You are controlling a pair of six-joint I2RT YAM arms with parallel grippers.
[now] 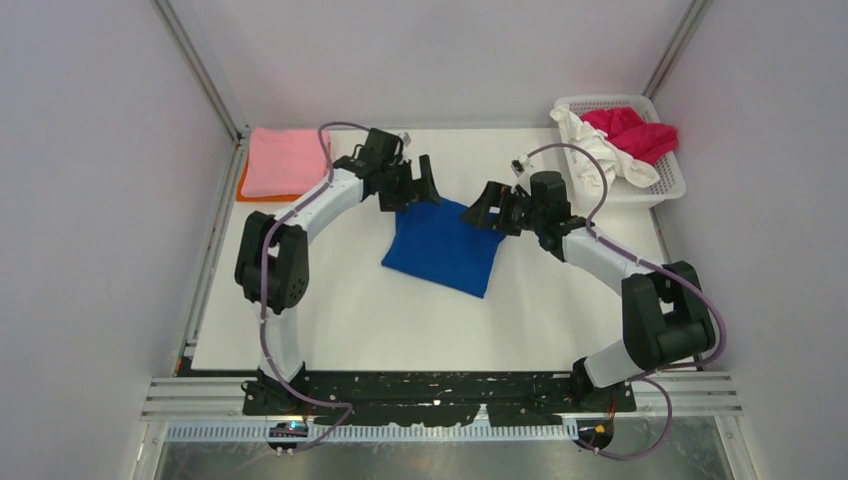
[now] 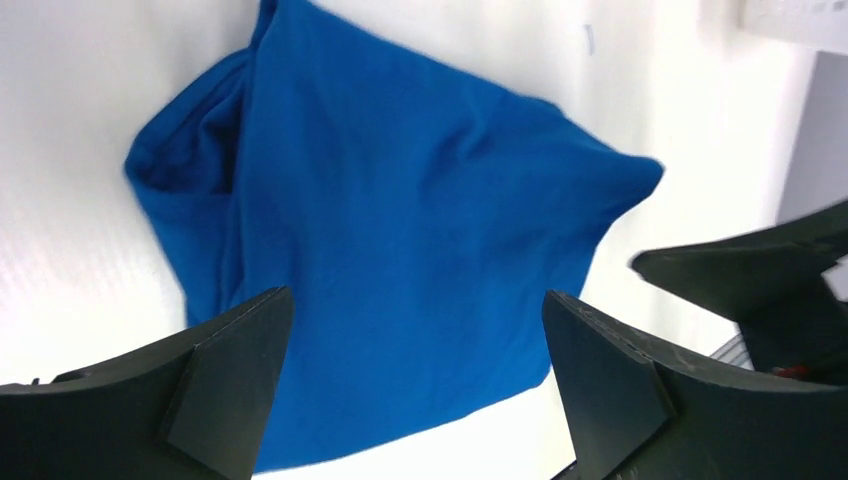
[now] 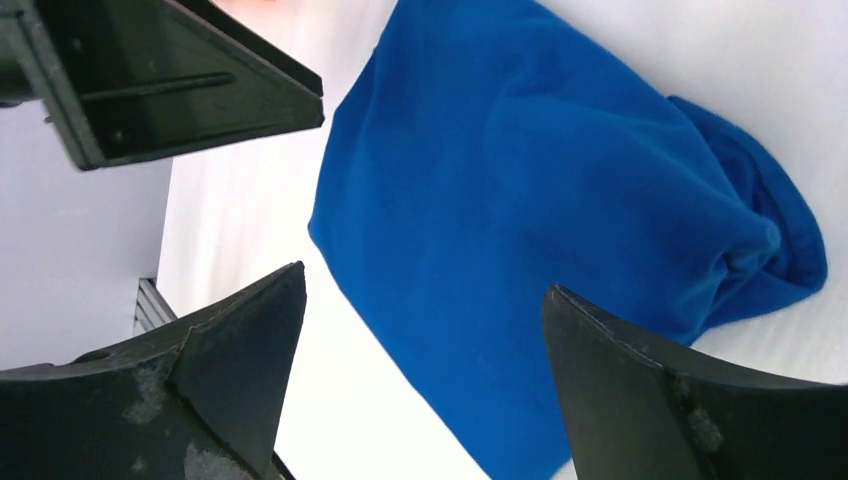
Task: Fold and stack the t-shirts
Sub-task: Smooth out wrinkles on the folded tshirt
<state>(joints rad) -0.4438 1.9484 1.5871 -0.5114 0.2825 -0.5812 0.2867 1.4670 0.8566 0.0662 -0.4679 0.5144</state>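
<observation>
Folded blue t-shirt [image 1: 440,247] lying on the tabletop [image 1: 400,320]; left fingers [image 2: 230,370] and right fingers [image 3: 230,350] spread wide, empty, poised by its far corners (pink t-shirt [image 1: 282,160] folded far left).

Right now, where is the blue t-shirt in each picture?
Top external: the blue t-shirt lies in the middle of the picture.
Left wrist: it fills the middle and reaches the top edge.
Right wrist: it covers the centre and the right side.
Shared landmark: the white table underneath it shows in all three.
</observation>
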